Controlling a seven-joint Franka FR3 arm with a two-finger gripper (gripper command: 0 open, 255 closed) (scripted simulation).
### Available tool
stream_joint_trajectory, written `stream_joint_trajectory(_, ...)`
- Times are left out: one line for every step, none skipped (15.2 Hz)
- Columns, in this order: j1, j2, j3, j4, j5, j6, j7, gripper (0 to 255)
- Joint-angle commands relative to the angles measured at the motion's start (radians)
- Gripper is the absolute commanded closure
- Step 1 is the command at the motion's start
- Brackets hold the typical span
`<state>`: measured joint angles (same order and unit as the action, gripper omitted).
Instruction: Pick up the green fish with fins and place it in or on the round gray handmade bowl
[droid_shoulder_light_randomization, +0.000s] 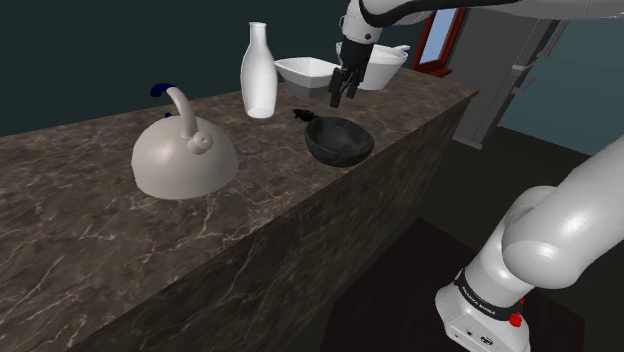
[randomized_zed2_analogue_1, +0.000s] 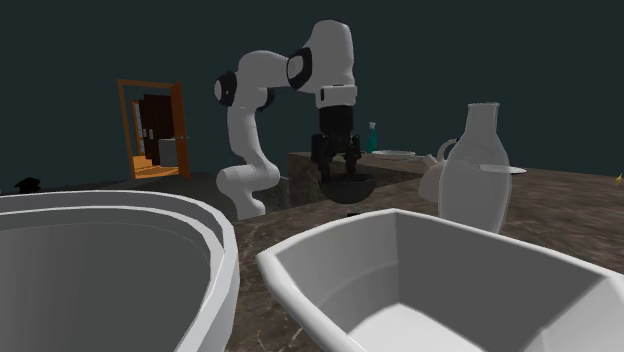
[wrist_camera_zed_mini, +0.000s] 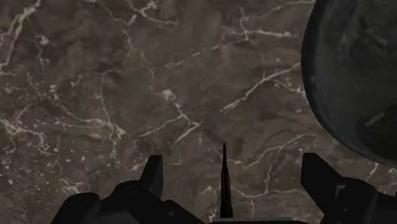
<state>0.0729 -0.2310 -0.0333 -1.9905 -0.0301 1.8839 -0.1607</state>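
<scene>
Dark veined marble tops the counter (droid_shoulder_light_randomization: 80, 230), and nearest on it sits a pale domed kettle (droid_shoulder_light_randomization: 185, 155), clear of the work. Past it stands the round dark bowl (droid_shoulder_light_randomization: 340, 142), apparently empty and ready to receive. Just behind it on the marble lies a small dark shape I take for the fish (droid_shoulder_light_randomization: 302, 114) (too dim to call green). Above the two hangs the gripper (droid_shoulder_light_randomization: 342, 100), fingers parted and clasping nothing, likely poised to come down on the fish; a thin dark sliver shows between them in the wrist view, touching neither. Farther back stand a white bottle (droid_shoulder_light_randomization: 258, 75), an angular white bowl (droid_shoulder_light_randomization: 310, 70) and a round white bowl (droid_shoulder_light_randomization: 385, 62), both bowls empty.
</scene>
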Motion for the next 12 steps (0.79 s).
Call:
stream_joint_trajectory(0.007, 0.076, 0.008, 0.059, -0.006, 0.023, -0.006, 0)
stream_joint_trajectory(0.01, 0.112, 0.011, 0.09, -0.01, 0.031, -0.01, 0)
stream_joint_trajectory(0.013, 0.149, 0.014, 0.122, -0.013, 0.038, -0.014, 0)
stream_joint_trajectory(0.016, 0.186, 0.017, 0.156, -0.017, 0.044, -0.018, 0)
stream_joint_trajectory(0.018, 0.223, 0.02, 0.191, -0.021, 0.049, -0.021, 0)
stream_joint_trajectory(0.021, 0.26, 0.023, 0.228, -0.026, 0.052, -0.025, 0)
stream_joint_trajectory(0.024, 0.298, 0.026, 0.267, -0.03, 0.055, -0.028, 0)
stream_joint_trajectory(0.026, 0.315, 0.028, 0.285, -0.033, 0.055, -0.03, 0)
stream_joint_trajectory(0.026, 0.318, 0.027, 0.275, -0.033, 0.068, -0.03, 0)
stream_joint_trajectory(0.025, 0.321, 0.027, 0.266, -0.033, 0.08, -0.03, 0)
stream_joint_trajectory(0.025, 0.324, 0.027, 0.256, -0.033, 0.092, -0.03, 0)
stream_joint_trajectory(0.024, 0.328, 0.026, 0.248, -0.033, 0.105, -0.029, 0)
